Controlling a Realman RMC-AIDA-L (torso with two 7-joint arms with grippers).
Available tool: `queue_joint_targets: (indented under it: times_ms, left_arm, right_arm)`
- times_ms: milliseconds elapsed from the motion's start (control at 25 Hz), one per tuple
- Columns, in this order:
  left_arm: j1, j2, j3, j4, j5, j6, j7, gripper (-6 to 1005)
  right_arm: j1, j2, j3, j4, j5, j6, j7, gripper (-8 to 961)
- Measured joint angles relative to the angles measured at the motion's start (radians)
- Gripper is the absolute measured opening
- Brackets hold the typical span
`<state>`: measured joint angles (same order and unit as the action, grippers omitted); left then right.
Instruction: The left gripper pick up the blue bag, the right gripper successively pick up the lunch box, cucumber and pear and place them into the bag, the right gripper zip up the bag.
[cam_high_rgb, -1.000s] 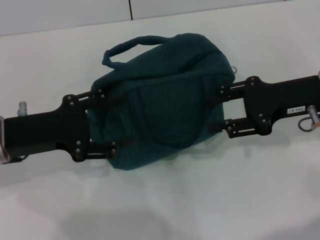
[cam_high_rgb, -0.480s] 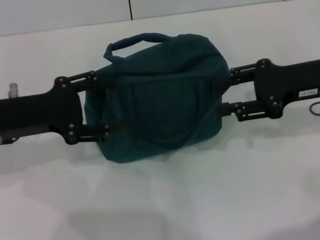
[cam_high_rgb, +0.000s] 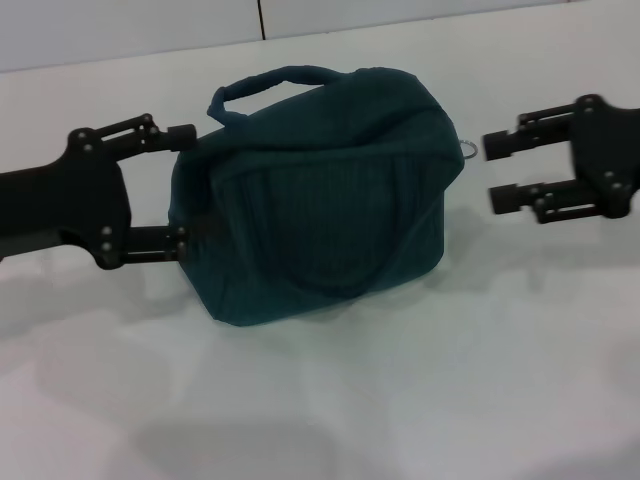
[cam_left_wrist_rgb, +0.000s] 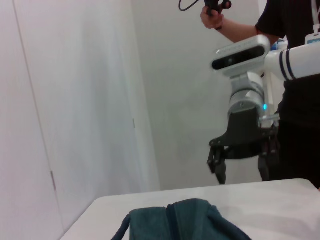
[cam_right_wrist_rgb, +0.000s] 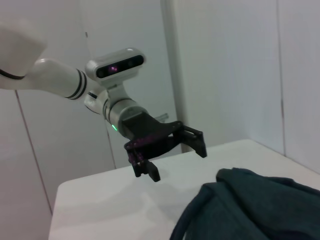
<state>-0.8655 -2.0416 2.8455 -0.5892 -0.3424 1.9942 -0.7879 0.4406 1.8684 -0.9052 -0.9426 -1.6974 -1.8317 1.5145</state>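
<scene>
The blue bag (cam_high_rgb: 310, 190) stands on the white table (cam_high_rgb: 420, 380), looking closed and bulging, with one handle (cam_high_rgb: 262, 88) arched over its far top. My left gripper (cam_high_rgb: 180, 188) is open at the bag's left end, its fingertips at or just off the fabric. My right gripper (cam_high_rgb: 492, 172) hangs open to the right of the bag, a short gap away, near a small metal ring (cam_high_rgb: 467, 148). The wrist views show the bag's top (cam_left_wrist_rgb: 185, 222) (cam_right_wrist_rgb: 250, 205) and the opposite gripper (cam_left_wrist_rgb: 240, 160) (cam_right_wrist_rgb: 176, 161). Lunch box, cucumber and pear are out of view.
A white wall (cam_high_rgb: 130, 30) runs behind the table's far edge. In the left wrist view, a person in black (cam_left_wrist_rgb: 295, 105) stands behind my right arm, holding a controller (cam_left_wrist_rgb: 214, 6).
Both grippers have pulled outward, away from the bag's ends, the right one clear of it. The bag now rests more upright on the table.
</scene>
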Motion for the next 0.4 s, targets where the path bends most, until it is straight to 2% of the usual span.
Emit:
queue_joint_targets:
  times_ms: [160,400]
  left_arm:
    - [0.005,0.010,0.000,-0.003,-0.003,0.001,-0.008,858]
    - [0.013,0.021,0.001,-0.014,0.002,-0.006,-0.040,858]
  right_arm:
    - [-0.008,-0.003,0.102,-0.002,-0.064,-0.052,0.000,590]
    - [-0.033,-0.008,0.181,-0.006,-0.103,-0.065,-0.009,590]
